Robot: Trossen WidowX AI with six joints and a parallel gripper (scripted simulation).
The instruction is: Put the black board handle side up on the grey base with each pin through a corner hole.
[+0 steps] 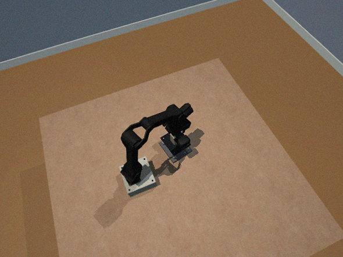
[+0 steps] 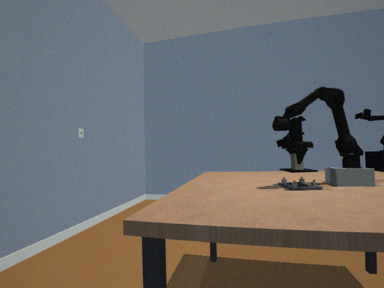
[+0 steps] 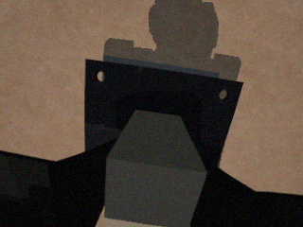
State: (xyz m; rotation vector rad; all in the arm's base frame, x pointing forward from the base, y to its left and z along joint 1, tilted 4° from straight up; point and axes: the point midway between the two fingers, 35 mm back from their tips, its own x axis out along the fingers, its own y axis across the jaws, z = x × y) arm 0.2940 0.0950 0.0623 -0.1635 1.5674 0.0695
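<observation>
The black board hangs roughly level above the base, handle side up. My gripper is shut on its grey square handle. The grey base stands on the table below, with a gap under the board in the exterior view. Its posts and gold pins show there. In the wrist view the board covers all but a thin strip of the base at its far edge. Two corner holes show; whether they line up with pins I cannot tell.
The arm's pale mounting block stands near the base on the table. The arm's shadow falls around the base. Another dark arm shows at the right edge of the exterior view.
</observation>
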